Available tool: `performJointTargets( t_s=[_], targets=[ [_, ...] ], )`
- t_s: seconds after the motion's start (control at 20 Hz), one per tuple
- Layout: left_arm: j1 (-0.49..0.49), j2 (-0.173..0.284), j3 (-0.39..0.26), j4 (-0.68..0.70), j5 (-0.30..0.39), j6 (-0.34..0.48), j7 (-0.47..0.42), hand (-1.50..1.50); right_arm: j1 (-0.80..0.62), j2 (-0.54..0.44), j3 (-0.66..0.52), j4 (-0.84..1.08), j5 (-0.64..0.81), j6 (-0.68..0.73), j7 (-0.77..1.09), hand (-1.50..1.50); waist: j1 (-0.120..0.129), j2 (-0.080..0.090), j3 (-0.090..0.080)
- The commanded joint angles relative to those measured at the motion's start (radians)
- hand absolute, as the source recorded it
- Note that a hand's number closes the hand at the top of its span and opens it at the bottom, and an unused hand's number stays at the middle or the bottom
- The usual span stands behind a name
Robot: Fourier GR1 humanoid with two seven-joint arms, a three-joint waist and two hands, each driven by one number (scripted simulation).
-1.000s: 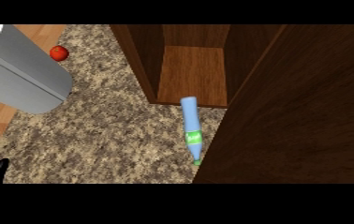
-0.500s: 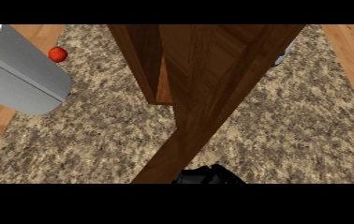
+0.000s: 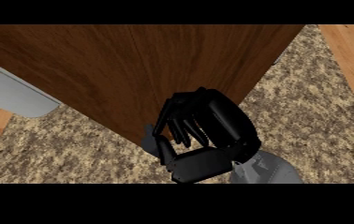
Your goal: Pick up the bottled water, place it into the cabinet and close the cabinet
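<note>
Right hand (image 3: 207, 138) w/ fingers curled, near the wooden cabinet door (image 3: 138, 68) just above it; bottled water not visible, presumably inside behind the door; door looks rigid and heavyish, best pushed flat-palmed near its free edge.

The cabinet (image 3: 138, 73) is dark brown wood, its broad grained face filling the view's upper part; the bottle stays hidden.

The speckled beige-brown granite counter (image 3: 304, 110) carries the dark brown wooden cabinet (image 3: 138, 68), standing just beyond the black hand's fingers (image 3: 187, 124), and a grey rounded object (image 3: 24, 99) far to their left.
</note>
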Motion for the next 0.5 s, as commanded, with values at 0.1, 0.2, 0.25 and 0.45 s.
performJointTargets(
  t_s=[0.1,0.2,0.25,0.45],
  targets=[
    [0.078,-0.008,0.127,0.003,0.121,-0.117,0.034,-1.5,-0.156,0.002,-0.129,0.209,-0.084,0.045,-0.034,1.5,-0.011,-0.002,0.001],
    [0.053,-0.051,0.089,0.026,0.065,-0.119,0.028,-1.5,-0.235,-0.016,-0.248,0.311,-0.12,0.125,-0.05,1.5,-0.01,0.001,0.001],
    [0.036,-0.022,0.148,0.053,0.129,-0.124,0.044,-1.5,-0.266,-0.002,-0.236,0.307,-0.119,0.106,-0.007,1.5,-0.017,-0.001,0.001],
    [0.037,0.001,0.211,0.071,0.18,-0.148,0.069,-1.5,-0.327,-0.051,-0.3,0.476,-0.135,0.225,-0.081,1.5,-0.013,0.003,0.001]
  ],
)
